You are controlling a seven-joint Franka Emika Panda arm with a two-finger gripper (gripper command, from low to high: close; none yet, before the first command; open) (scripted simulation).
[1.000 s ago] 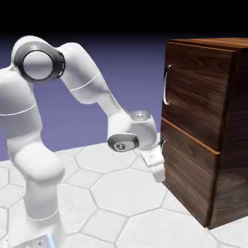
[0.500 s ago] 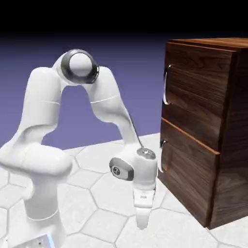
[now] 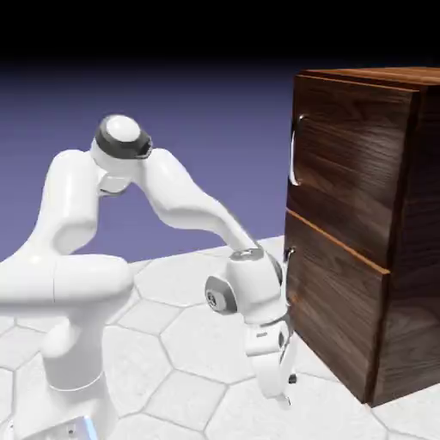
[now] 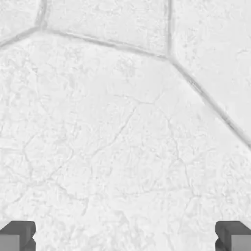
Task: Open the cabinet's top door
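Observation:
The cabinet (image 3: 365, 241) is a tall dark walnut box at the exterior view's right. Its top door (image 3: 348, 142) is flush and closed, with a curved silver handle (image 3: 295, 151) on the left edge. My gripper (image 3: 286, 395) hangs low, pointing down at the table just left of the lower panel (image 3: 331, 305), far beneath the top handle. In the hand view my gripper (image 4: 125, 238) is open: the grey fingertips (image 4: 17, 236) sit far apart at the bottom corners with only white stone between them.
The table (image 3: 193, 344) is white stone in hexagonal tiles with grey seams (image 4: 206, 98). The lower panel has its own small silver handle (image 3: 289, 258), level with my wrist. My arm's base fills the lower left.
The hand dropped from beside the lower handle down to the table, then shifted right toward the cabinet's foot. The elbow sank and swung right. The door did not move.

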